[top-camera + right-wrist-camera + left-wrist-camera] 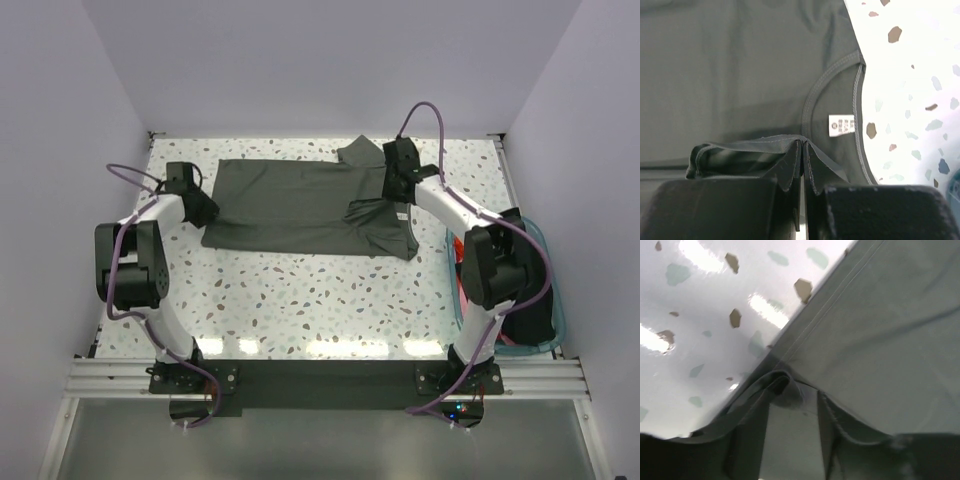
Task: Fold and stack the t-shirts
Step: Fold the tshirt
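Right end effector (804, 167), fully closed, pinches grey-green t-shirt (740, 65).

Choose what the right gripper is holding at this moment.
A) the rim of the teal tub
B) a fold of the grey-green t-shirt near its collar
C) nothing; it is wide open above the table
B: in the right wrist view, the right gripper is shut on a raised fold of the grey-green t-shirt, just beside the collar and its white label.
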Motion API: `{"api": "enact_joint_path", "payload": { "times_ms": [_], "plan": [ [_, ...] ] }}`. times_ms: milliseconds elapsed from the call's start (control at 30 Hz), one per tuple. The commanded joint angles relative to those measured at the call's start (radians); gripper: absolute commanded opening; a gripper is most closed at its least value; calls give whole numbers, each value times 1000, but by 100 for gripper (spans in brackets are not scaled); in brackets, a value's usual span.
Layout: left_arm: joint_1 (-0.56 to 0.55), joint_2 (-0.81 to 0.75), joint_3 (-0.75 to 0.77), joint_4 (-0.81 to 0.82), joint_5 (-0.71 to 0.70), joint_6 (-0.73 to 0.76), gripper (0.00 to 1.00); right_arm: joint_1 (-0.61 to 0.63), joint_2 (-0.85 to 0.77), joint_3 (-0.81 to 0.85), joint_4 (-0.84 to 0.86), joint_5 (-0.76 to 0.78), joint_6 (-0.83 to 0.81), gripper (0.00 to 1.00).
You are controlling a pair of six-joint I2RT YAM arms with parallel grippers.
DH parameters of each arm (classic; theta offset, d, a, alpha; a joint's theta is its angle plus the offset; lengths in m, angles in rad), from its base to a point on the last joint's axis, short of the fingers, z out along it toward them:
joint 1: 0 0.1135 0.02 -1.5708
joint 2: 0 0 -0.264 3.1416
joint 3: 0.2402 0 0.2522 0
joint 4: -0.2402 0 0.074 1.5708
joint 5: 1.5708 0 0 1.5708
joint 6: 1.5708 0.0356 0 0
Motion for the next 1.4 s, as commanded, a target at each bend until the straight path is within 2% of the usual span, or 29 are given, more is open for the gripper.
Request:
{"api": "enact_joint_path", "payload": {
  "times_ms": [0, 67, 100, 133, 200, 300, 400, 533, 633, 667, 800, 1133, 1367],
  "plan": [
    [2, 11, 79, 61, 26, 43, 52, -24, 59, 84, 20, -10, 2, 5],
    [0, -15, 77, 55, 26, 47, 63, -32, 105, 150, -9, -12, -9, 31],
    [2, -27, 66, 55, 26, 49, 68, -32, 116, 171, -44, -8, -14, 55],
    [2, -59, 62, 40, 17, 49, 70, -32, 122, 209, -65, -5, -15, 64],
    [0, -93, 33, -3, -22, 40, 74, -33, 111, 226, -100, 4, -15, 76],
    [0, -185, -53, -22, -56, 18, 83, -32, 49, 204, -144, 25, 14, 77],
    [2, -279, -146, -54, -121, -2, 83, -29, -63, 81, -143, 15, 52, 74],
    [-3, -388, -265, -37, -130, -22, 77, -18, -211, -181, -103, 31, 94, 65],
    [-7, -402, -320, -22, -133, -31, 76, -12, -272, -292, -82, 22, 109, 55],
    [-6, -397, -329, -17, -132, -34, 76, -7, -278, -310, -71, 15, 115, 47],
    [-7, -382, -366, 20, -106, -45, 75, 5, -251, -353, -50, 1, 131, 32],
    [-9, -331, -388, 47, -101, -57, 74, 5, -134, -341, 0, 4, 132, 31],
    [-9, -304, -377, 49, -127, -68, 69, 4, -78, -335, 18, 12, 131, 31]
  ]
}}
